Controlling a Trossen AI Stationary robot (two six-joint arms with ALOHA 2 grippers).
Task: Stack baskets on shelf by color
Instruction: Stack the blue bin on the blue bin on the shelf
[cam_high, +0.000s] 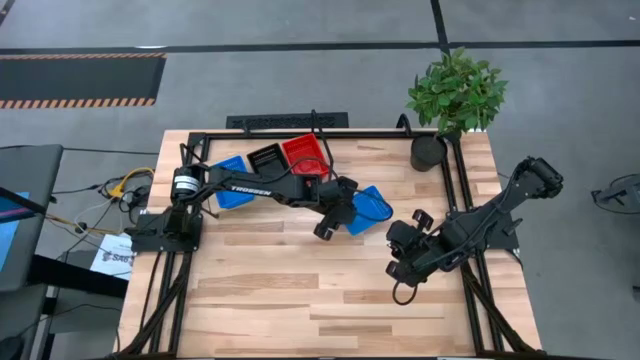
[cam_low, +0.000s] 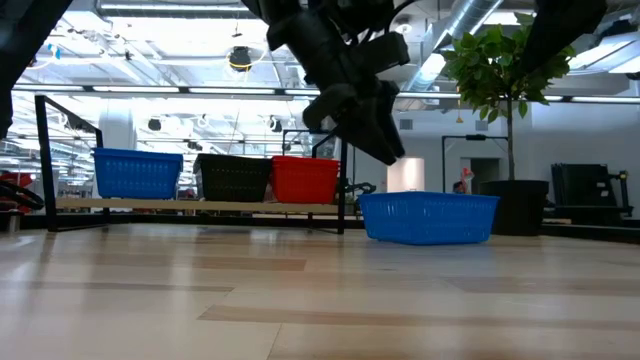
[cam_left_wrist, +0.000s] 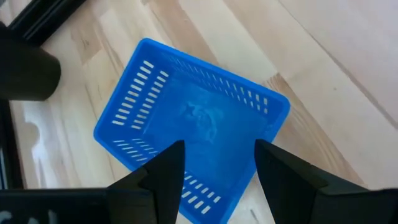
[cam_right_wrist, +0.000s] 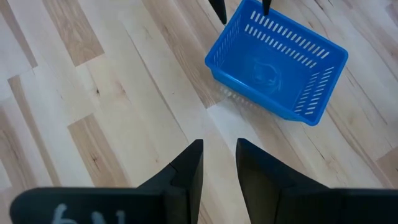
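A blue basket (cam_high: 372, 207) (cam_low: 428, 217) (cam_left_wrist: 193, 121) (cam_right_wrist: 277, 65) stands upright on its bottom on the tabletop, right of centre. My left gripper (cam_high: 333, 217) (cam_low: 368, 135) (cam_left_wrist: 217, 165) hovers open just above the basket's left side, slanting down, with nothing between its fingers. On the shelf (cam_low: 200, 206) at the far left stand a blue basket (cam_low: 138, 172), a black basket (cam_low: 233, 177) and a red basket (cam_low: 305, 178), side by side. My right gripper (cam_high: 402, 255) (cam_right_wrist: 219, 163) waits open above bare wood, near the right edge.
A potted plant (cam_high: 455, 95) in a dark pot (cam_high: 430, 152) (cam_low: 520, 205) stands at the far right corner, behind the blue basket. A black frame (cam_high: 462, 190) runs along the table's edges. The near half of the tabletop (cam_high: 300, 300) holds nothing.
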